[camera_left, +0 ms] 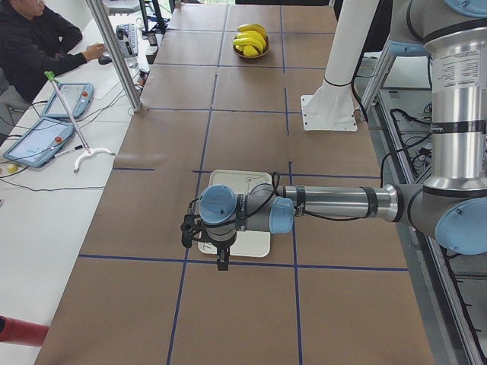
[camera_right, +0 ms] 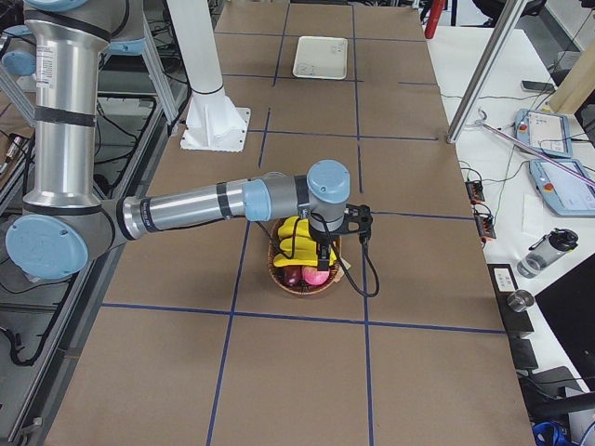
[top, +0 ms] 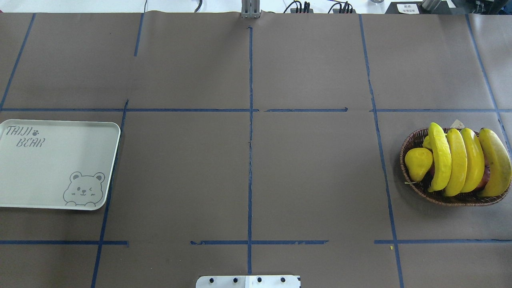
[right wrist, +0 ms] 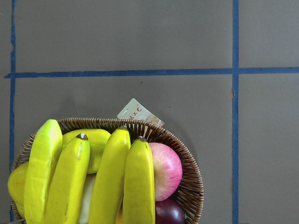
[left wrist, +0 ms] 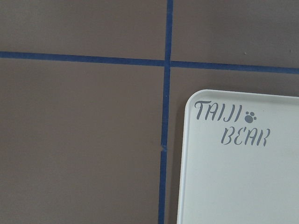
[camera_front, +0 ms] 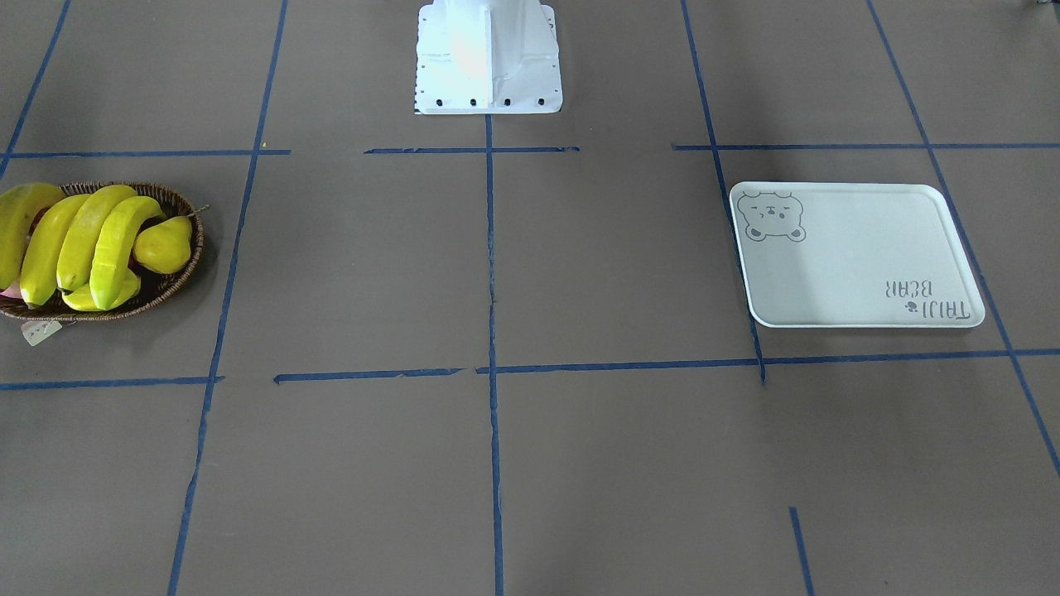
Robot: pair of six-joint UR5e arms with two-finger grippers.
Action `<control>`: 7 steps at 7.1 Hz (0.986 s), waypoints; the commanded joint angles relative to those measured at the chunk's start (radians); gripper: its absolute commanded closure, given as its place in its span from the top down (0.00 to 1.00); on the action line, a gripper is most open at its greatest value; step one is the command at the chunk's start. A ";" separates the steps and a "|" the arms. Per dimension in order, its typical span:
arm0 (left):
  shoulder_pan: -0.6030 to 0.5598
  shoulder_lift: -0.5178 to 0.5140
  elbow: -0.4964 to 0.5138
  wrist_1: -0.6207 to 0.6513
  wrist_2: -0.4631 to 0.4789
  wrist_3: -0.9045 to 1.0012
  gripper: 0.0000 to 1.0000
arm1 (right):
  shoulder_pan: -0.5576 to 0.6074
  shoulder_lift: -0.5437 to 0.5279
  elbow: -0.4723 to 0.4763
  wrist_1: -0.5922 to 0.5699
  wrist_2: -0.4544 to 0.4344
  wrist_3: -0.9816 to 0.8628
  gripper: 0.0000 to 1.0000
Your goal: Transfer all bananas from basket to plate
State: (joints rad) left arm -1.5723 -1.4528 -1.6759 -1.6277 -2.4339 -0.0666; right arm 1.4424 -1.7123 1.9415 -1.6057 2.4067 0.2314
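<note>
Left gripper (camera_left: 221, 264): it hangs above the left end of the plate, well clear of it. I judge it is parked at the drop-off spot. It shows only from the side, so I cannot tell how its jaws stand.
Plate: one pale rectangular plastic tray with a bear print (top: 60, 176), flat on the left of the brown paper-covered table with blue tape lines (top: 312, 168). Nothing lies on it.
Right gripper (camera_right: 322, 265): it hangs over the basket, pointing down. I read that as lined up for a first pick. Its jaw state I cannot tell either.
Basket: one oval brown wicker basket (top: 448, 199) on the right of the table, well apart from the plate, with a paper tag (right wrist: 139, 114) at its far rim.
Bananas: four long curved yellow plastic-looking bananas (top: 456, 160), side by side across the top of the basket. None has been moved yet.
Other fruit: one stubby yellow pear (top: 418, 162) at the basket's left end, one pink apple (right wrist: 166, 170), one dark purple fruit (right wrist: 169, 212) and one short yellow fruit (right wrist: 96, 147) half hidden under the bananas. These stay put.
Plan: the gap looks too wide for one arm, so I expect a hand-over.
</note>
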 commanded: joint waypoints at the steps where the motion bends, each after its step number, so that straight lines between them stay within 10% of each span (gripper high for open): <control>1: 0.000 0.000 0.001 -0.001 -0.001 0.001 1.00 | -0.103 -0.152 0.057 0.274 -0.075 0.200 0.99; 7: 0.000 0.000 0.001 -0.003 0.010 -0.007 1.00 | -0.256 -0.194 -0.009 0.472 -0.118 0.353 0.99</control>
State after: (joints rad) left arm -1.5723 -1.4528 -1.6767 -1.6317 -2.4241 -0.0709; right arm 1.2135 -1.9041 1.9446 -1.1441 2.3107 0.5791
